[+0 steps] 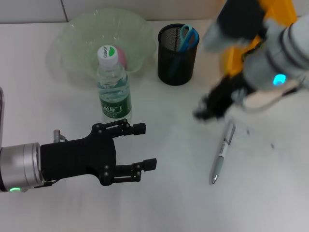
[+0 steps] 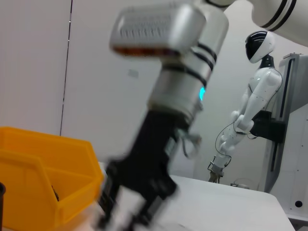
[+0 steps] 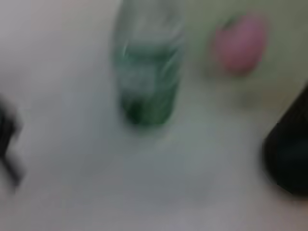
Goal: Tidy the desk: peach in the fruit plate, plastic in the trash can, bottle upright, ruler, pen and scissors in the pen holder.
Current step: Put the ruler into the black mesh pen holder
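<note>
A water bottle [image 1: 114, 89] stands upright on the white desk, in front of the green fruit plate [image 1: 82, 43]. The pink peach [image 1: 122, 57] lies in the plate, half hidden by the bottle cap. The black mesh pen holder [image 1: 177, 55] holds blue-handled scissors [image 1: 188, 36]. A silver pen [image 1: 222, 153] lies on the desk at the right. My right gripper [image 1: 212, 104] is blurred, above the desk just beyond the pen's far end. My left gripper [image 1: 149, 146] is open and empty, near the desk's front, in front of the bottle. No ruler or plastic shows.
An orange bin [image 1: 239, 55] stands at the back right, behind my right arm; it also shows in the left wrist view [image 2: 43, 173]. The right wrist view shows the bottle [image 3: 149, 72], the peach [image 3: 239, 44] and the pen holder [image 3: 288, 154], all blurred.
</note>
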Controlling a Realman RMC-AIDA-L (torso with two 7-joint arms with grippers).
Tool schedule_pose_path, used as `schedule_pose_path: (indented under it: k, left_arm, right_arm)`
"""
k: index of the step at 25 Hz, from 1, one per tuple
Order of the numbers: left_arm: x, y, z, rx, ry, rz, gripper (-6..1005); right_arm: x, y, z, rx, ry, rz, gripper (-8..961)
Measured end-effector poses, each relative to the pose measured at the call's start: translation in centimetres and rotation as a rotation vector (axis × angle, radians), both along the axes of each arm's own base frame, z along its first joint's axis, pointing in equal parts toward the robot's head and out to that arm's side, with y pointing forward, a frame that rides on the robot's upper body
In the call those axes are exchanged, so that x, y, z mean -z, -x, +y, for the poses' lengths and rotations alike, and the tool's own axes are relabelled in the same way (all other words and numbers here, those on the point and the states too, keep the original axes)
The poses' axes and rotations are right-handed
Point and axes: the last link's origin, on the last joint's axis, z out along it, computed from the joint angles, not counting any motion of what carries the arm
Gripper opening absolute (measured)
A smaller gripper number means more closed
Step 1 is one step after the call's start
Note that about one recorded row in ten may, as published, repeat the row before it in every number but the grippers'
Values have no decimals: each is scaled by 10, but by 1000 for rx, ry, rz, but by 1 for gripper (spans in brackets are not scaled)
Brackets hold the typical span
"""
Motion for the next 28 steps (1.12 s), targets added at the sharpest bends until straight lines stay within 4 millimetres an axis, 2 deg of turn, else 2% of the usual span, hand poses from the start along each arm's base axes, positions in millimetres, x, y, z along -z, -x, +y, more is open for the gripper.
schedule_pose_path:
  k: [3, 6, 10, 14, 18, 25, 28]
  left_arm:
    - [0, 0, 0, 0, -1, 0, 797]
    - [0, 0, 0, -1, -3, 0, 797]
    - [1, 0, 0, -1, -5, 1, 797]
    - [1, 0, 1, -1, -5, 1, 797]
    - [1, -1, 2, 1, -7, 1, 797]
    - [1, -2, 2, -2, -4, -1, 797]
    - [1, -2, 2, -3, -6, -2, 797]
  right_arm:
    - [-29, 11, 14, -52, -165, 159, 371]
    - [-58, 21, 29, -141, -333, 403, 370]
    - [-71, 23, 39, -286, -461, 703, 370]
    - [-67, 19, 44, -433, -536, 894, 370]
    - [-52, 5, 51, -496, -611, 1003, 370]
    - [-10, -21, 57, -460, -647, 1004, 370]
    - [-3, -24, 56, -454, -639, 986, 370]
